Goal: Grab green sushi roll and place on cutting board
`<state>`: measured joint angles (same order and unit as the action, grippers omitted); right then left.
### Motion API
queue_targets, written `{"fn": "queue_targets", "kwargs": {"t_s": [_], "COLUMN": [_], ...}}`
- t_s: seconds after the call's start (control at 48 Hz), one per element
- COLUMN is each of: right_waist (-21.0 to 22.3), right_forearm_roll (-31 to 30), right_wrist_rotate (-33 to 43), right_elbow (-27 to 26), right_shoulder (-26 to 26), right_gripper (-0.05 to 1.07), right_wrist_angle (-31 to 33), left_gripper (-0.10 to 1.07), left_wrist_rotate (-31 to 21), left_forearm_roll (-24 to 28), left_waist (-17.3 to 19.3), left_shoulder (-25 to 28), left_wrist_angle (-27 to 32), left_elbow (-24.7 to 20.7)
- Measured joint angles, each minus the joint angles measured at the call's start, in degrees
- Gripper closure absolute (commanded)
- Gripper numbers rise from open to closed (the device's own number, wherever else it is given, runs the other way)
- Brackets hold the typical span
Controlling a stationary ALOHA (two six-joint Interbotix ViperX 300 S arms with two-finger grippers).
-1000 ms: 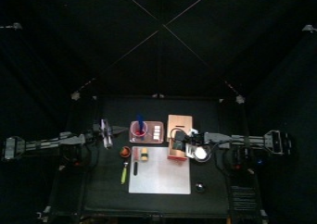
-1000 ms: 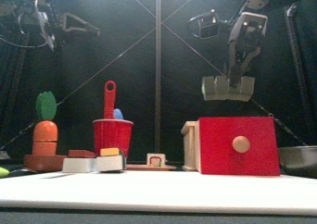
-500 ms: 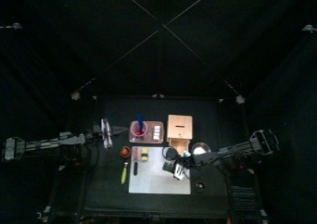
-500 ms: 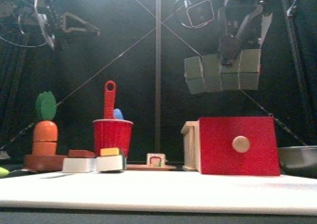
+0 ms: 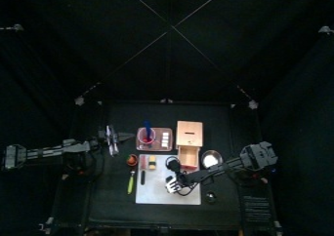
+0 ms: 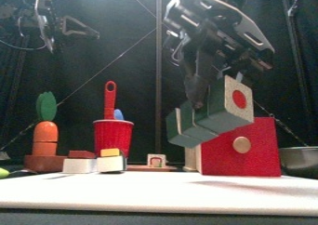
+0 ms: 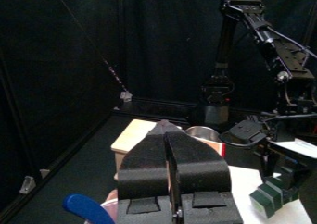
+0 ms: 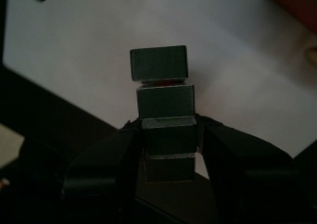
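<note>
Green sushi roll (image 8: 162, 96) (clamped in the right gripper (image 8: 165, 146)) hangs over the cutting board (image 8: 87, 43); lower gently, release level.

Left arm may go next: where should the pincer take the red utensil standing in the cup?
Take the red utensil by its handle above the rim of the red cup, from above: it stands nearly upright, and the cup hides its lower end.

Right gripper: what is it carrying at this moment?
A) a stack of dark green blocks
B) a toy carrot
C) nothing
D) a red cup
A: in the right wrist view the right gripper is closed on a stack of dark green blocks above the white cutting board.
</note>
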<state>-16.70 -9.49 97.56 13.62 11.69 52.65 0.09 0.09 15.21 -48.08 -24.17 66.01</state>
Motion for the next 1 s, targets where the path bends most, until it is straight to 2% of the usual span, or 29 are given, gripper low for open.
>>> {"fn": "queue_targets", "kwargs": {"t_s": [0.188,0.354,0.604,0.833,1.0], "right_waist": [-1.5,-2.5,-2.7,-2.8,-3.6], "right_forearm_roll": [-5.8,-7.5,-7.9,-8.7,-10.9], "right_wrist_rotate": [16.4,25.5,26.4,25.4,21.3], "right_elbow": [-1.4,-1.5,-2.5,-2.6,-1.1], "right_shoulder": [2.8,5.6,7.6,7.4,2.7], "right_gripper": [0.3,0.17,0.0,-0.01,0.0], "right_wrist_angle": [0.6,0.5,-1.8,-1.1,0.0], "left_gripper": [0.92,0.92,0.92,0.92,0.92], "left_wrist_rotate": [0.2,0.3,0.3,0.3,0.2], "left_forearm_roll": [0.2,2.6,5.9,5.9,6.0], "left_waist": [-0.1,-0.8,-0.9,-0.9,-1.0], "left_shoulder": [0.0,0.1,0.1,0.1,0.1], "left_wrist_angle": [-0.1,-0.1,-0.1,-0.1,0.0], "left_elbow": [1.1,2.0,2.1,2.1,1.9]}}
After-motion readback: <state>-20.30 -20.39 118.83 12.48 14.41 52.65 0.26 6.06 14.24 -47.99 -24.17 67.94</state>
